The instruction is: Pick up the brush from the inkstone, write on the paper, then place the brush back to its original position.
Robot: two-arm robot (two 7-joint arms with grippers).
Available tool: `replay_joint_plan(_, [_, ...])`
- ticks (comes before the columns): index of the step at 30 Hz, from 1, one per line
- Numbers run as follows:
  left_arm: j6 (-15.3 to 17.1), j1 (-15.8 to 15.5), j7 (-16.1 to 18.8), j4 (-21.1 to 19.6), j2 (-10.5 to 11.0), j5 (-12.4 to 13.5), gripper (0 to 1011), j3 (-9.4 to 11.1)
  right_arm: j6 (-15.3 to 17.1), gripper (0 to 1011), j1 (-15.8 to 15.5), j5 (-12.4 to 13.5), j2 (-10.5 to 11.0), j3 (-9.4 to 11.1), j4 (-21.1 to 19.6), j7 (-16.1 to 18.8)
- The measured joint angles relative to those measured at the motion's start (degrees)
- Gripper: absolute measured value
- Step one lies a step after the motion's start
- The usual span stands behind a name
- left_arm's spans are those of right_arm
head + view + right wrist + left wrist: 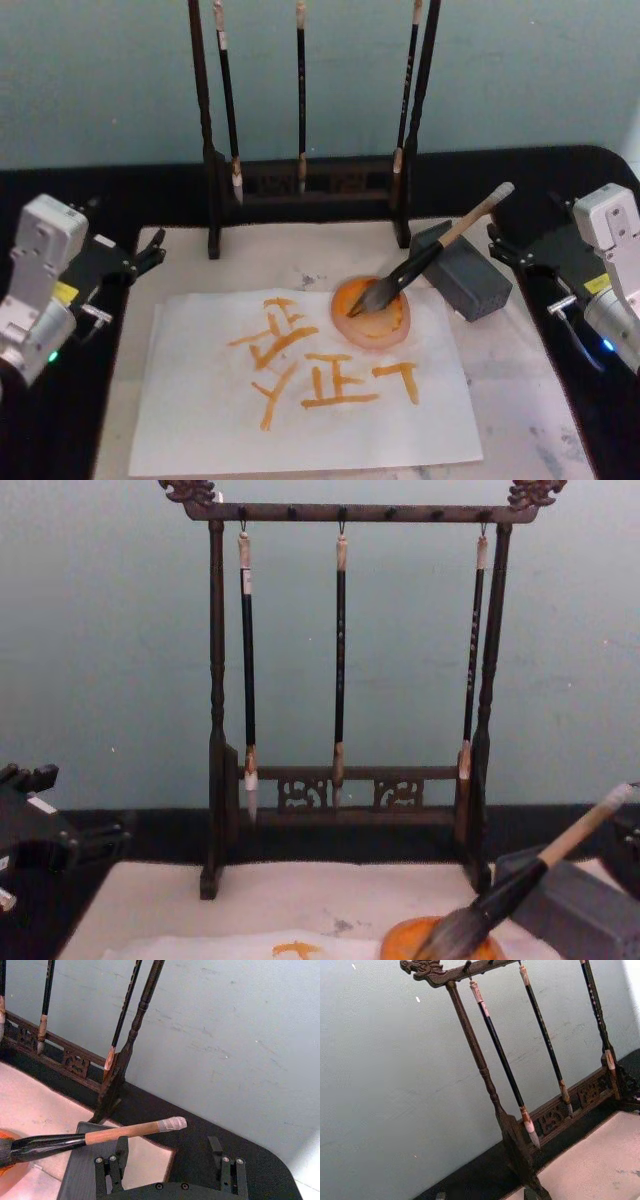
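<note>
The brush (432, 260) lies slanted, its pale handle propped on the grey inkstone block (470, 275) and its bushy tip in a round orange dish (385, 322). The white paper (330, 425) lies in front of the dish and bears several orange strokes. My right gripper (502, 248) hovers just right of the handle's taped end. In the right wrist view this gripper (170, 1162) is open, and the brush handle (125, 1133) lies just beyond its fingers, untouched. My left gripper (150, 252) stays at the mat's far left corner, open and holding nothing. The brush (520, 880) shows low at the right in the chest view.
A dark wooden rack (300, 190) with three thin hanging brushes stands at the back of the cream mat (520, 410). Black table surface (560, 170) surrounds the mat. A pale green wall (100, 630) rises close behind the rack.
</note>
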Motion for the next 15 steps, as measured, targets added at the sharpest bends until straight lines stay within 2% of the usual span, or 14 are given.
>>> replay_joint_plan(15, [0.0, 0.0, 0.0, 0.0, 0.0, 0.0, 1010, 0.0, 0.0, 1000, 0.0, 0.0, 0.0, 0.0, 0.0, 0.0])
